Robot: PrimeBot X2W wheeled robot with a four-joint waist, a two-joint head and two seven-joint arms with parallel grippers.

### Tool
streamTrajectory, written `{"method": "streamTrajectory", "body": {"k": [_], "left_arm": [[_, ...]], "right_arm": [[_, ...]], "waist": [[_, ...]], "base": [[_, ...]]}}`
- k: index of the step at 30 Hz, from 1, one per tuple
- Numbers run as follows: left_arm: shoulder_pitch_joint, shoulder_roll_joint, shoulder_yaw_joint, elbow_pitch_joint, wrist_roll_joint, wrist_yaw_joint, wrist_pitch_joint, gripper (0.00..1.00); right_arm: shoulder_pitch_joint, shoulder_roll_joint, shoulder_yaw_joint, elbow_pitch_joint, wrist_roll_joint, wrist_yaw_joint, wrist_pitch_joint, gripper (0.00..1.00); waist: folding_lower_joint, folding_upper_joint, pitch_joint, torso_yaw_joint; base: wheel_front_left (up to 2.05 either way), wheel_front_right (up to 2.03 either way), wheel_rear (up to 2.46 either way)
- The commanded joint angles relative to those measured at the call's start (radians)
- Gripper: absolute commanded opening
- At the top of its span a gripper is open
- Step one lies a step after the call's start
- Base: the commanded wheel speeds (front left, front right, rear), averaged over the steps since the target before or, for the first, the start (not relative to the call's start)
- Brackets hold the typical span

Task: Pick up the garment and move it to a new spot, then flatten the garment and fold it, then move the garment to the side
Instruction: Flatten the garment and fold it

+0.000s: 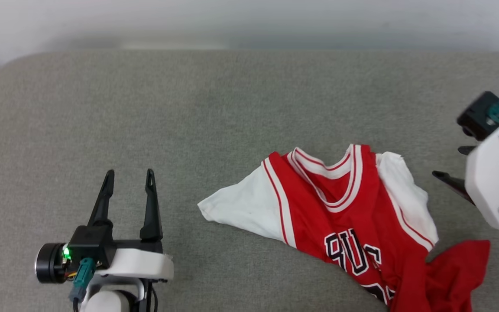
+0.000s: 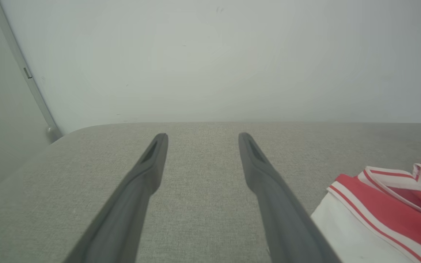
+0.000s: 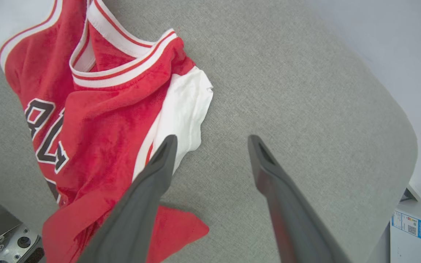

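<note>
The left gripper (image 1: 130, 173) hovers above the grey cushion (image 1: 189, 108), fingers spread and empty, well apart from the shirt (image 1: 340, 216), which lies rumpled on the cushion's right part; just beside its white sleeve, the right gripper (image 1: 448, 162) stands spread, grasping nothing

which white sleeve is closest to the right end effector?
The sleeve on the robot's right side of the garment, just beside the open right end effector. The other sleeve spreads out toward the left end effector.

One garment (image 1: 332, 203), two tools (image 1: 130, 173) (image 1: 448, 161), one grey surface (image 1: 189, 108).
</note>
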State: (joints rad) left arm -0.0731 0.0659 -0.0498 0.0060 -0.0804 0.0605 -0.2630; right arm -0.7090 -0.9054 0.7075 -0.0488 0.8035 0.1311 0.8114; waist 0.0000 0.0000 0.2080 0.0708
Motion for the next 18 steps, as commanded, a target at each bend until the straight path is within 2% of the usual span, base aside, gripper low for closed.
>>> {"method": "streamTrajectory", "body": {"k": [1,6,11,18], "left_arm": [[-0.02,-0.003,-0.003,-0.004,0.004,-0.004,-0.003,1.0],[-0.06,-0.009,-0.023,-0.011,0.001,-0.005,-0.003,1.0],[-0.093,-0.013,-0.027,-0.013,-0.005,-0.002,-0.003,1.0],[-0.118,-0.015,-0.022,-0.004,-0.006,-0.001,-0.003,1.0]], "right_arm": [[-0.029,0.025,0.02,0.029,-0.011,-0.001,0.022,1.0],[-0.106,0.106,0.104,0.185,-0.036,-0.001,0.067,1.0],[-0.106,0.158,0.194,0.314,-0.024,-0.001,0.032,1.0],[-0.043,0.203,0.368,0.393,0.029,0.003,-0.023,1.0]], "waist": [[0.0,0.0,0.041,0.025],[0.0,0.0,0.107,0.051],[0.0,0.0,0.156,0.066],[0.0,0.0,0.174,0.06]], "base": [[0.0,0.0,0.0],[0.0,0.0,0.0],[0.0,0.0,0.0],[0.0,0.0,0.0]]}}
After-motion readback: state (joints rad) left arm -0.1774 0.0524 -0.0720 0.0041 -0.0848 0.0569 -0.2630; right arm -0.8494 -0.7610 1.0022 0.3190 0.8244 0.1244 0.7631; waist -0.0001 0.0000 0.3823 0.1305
